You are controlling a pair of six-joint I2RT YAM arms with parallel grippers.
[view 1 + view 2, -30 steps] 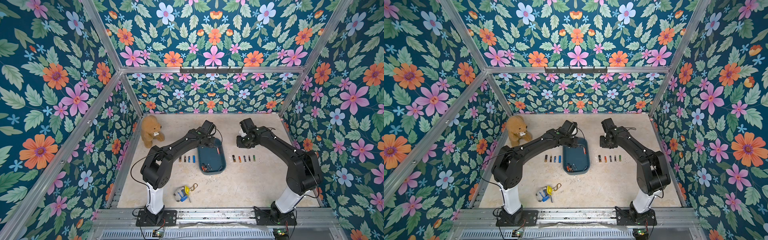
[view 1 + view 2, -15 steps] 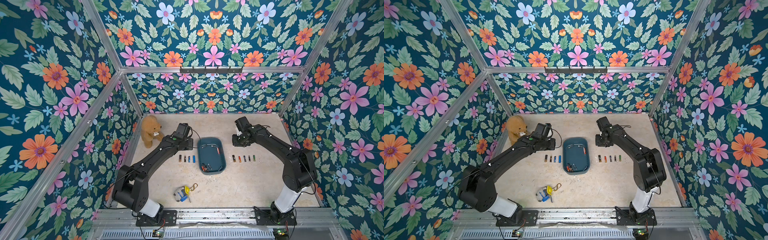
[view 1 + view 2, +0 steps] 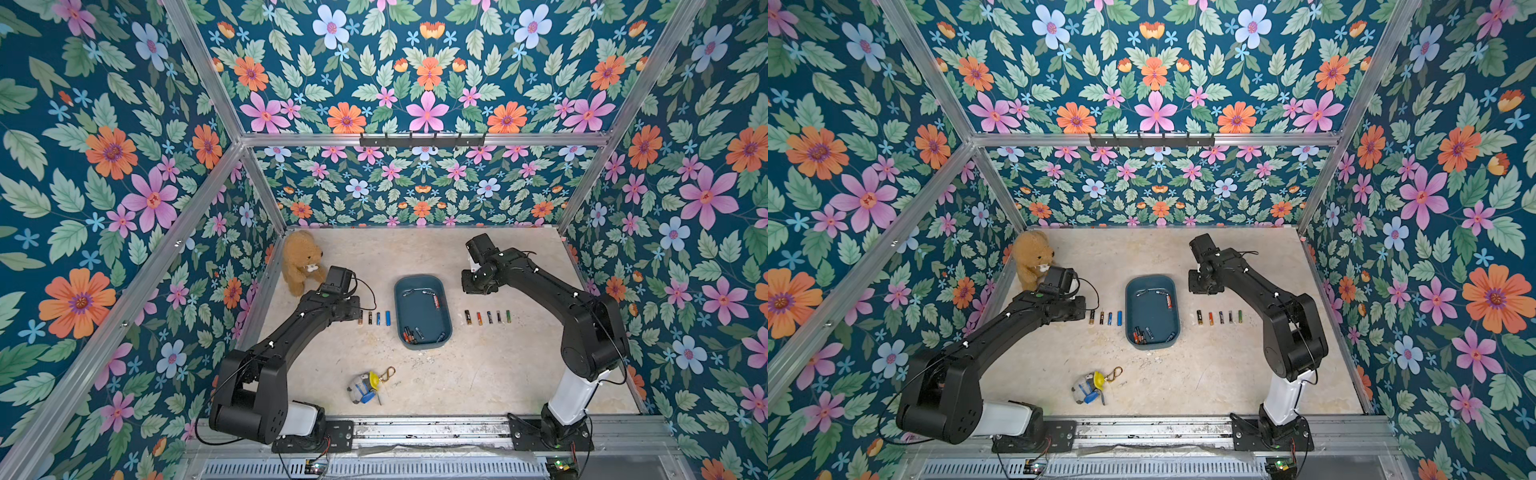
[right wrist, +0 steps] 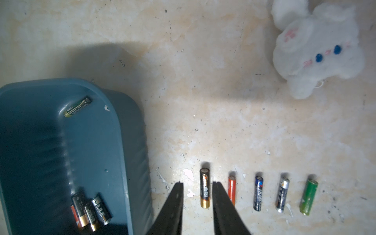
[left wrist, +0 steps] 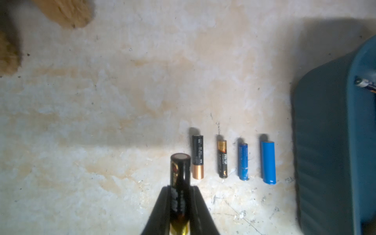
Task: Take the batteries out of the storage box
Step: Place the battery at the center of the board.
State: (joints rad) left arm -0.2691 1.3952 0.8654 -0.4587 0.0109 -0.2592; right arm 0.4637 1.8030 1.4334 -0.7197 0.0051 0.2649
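Label check first: honestly, nothing reads cleanly. The left gripper (image 5: pixel 180 188) is clamped on a black-and-gold battery (image 5: pixel 180 173) with pale print down its side, too blurred to make out. Just beside it, four more lie in a row on the table (image 5: pixel 101 105): a black-and-copper battery (image 5: pixel 197 156) closest, then a black-and-orange battery (image 5: pixel 222 158), a scuffed blue battery (image 5: pixel 243 161) and a bright blue battery (image 5: pixel 268 161). Their print is too small to read. The storage box (image 5: pixel 317 132) sits past that row from the gripper.

The right gripper (image 4: pixel 197 184) is spread apart and holds nothing. A gold-tipped battery (image 4: pixel 204 188) lies on the table under the gap between its fingers. The row runs on from there: orange battery (image 4: pixel 232 190), navy battery (image 4: pixel 258 193), silver battery (image 4: pixel 282 194), green battery (image 4: pixel 308 196). On the gripper's other side, the box holds a cluster of batteries (image 4: pixel 89 209) at its near end and an olive-green battery (image 4: pixel 78 106) at the far end, its white lettering blurry.

A white plush (image 4: pixel 317 46) lies well beyond the row. A teddy bear (image 3: pixel 300 262) sits near the left gripper, on the side away from the box. A keychain toy (image 3: pixel 365 386) is well apart from both.
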